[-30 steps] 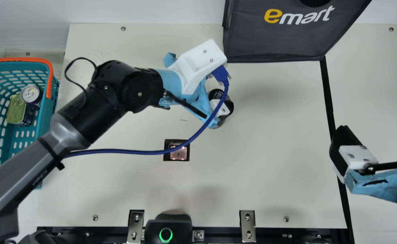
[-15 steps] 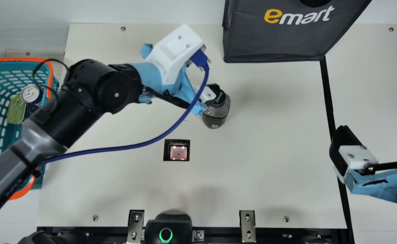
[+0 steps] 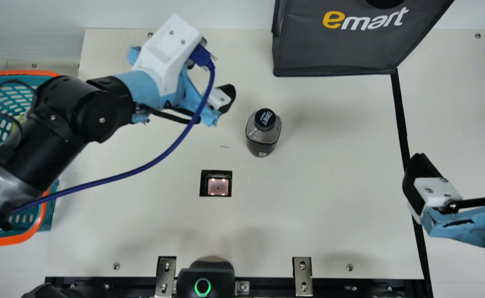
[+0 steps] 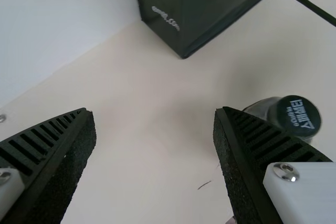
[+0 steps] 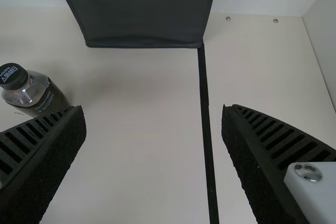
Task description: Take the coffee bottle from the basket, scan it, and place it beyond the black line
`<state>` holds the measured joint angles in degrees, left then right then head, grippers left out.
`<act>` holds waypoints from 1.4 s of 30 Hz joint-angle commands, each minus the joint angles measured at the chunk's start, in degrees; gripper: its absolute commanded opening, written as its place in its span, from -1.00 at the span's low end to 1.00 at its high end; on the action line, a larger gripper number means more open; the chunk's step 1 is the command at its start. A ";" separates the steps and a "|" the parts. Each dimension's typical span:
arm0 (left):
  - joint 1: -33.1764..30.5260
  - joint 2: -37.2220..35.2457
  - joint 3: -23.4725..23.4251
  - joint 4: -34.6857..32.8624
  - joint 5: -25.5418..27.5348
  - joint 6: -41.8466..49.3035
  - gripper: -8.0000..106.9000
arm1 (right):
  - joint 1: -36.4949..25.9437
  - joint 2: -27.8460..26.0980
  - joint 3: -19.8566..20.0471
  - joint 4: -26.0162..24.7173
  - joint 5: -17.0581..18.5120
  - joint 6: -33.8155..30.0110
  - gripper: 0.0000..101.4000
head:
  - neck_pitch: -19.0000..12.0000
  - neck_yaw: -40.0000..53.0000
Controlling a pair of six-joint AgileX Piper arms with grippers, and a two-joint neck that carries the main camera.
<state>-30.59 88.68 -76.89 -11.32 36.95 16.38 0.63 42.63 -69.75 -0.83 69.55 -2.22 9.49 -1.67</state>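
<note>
- Cream rectangular worktop [image 3: 317,215]: carries a straight black line [image 3: 400,120].
- Dark grey fabric bag [image 3: 346,49]: far side.
- Teal perforated basket, orange rim [image 3: 49,215]: left side.
- Left gripper [image 3: 211,80]: wide, apart from bottle.
- Right gripper [image 3: 457,160]: wide, over line.
- Clear, black-capped coffee bottle [image 3: 263,134]: upright, left of line.
- Square lit scanner [image 3: 218,186]: near bottle.

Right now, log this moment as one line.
left gripper: open, empty | right gripper: open, empty | black-capped clear bottle: upright on cream table, short of straight black line | square glass scanner window: lit, uncovered
</note>
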 commanded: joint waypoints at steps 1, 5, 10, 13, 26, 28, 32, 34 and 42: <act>1.04 -0.53 0.54 0.37 -0.18 -0.47 0.71 | 0.00 0.00 0.00 0.00 0.00 0.00 0.79 | -1.57 0.09; 3.54 -1.83 1.58 1.07 -0.64 -1.35 0.71 | 0.00 0.00 0.00 0.00 0.00 0.00 0.79 | -1.57 0.09; 7.20 -3.46 2.72 1.40 -1.10 -1.68 0.71 | 0.00 0.00 0.00 0.00 0.00 0.00 0.79 | -1.57 0.09; 9.60 -4.46 3.42 1.33 -1.32 -1.43 0.71 | 0.00 0.00 0.00 0.00 0.00 0.00 0.79 | -1.57 0.09; 20.67 -8.02 6.25 -0.73 -3.23 2.58 0.71 | 0.00 0.00 0.00 0.00 0.00 0.00 0.79 | -1.57 0.09; 22.09 -8.41 6.51 -1.17 -3.62 3.41 0.71 | 0.00 0.00 0.00 0.00 0.00 0.00 0.79 | -1.57 0.09; 24.66 -9.19 6.96 -2.25 -4.51 5.10 0.71 | 0.00 0.00 0.00 0.00 0.00 0.00 0.79 | -1.57 0.09; 25.80 -9.62 7.23 -2.72 -5.09 5.86 0.71 | 0.00 0.00 0.00 0.00 0.00 0.00 0.79 | -1.57 0.09; 29.49 -11.82 8.40 -5.08 -7.30 8.80 0.71 | 0.00 0.00 0.00 0.00 0.05 0.00 0.79 | -1.57 0.09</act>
<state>-1.61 77.15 -68.60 -16.11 29.91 24.76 0.63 42.63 -69.75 -0.83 69.61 -2.22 9.49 -1.67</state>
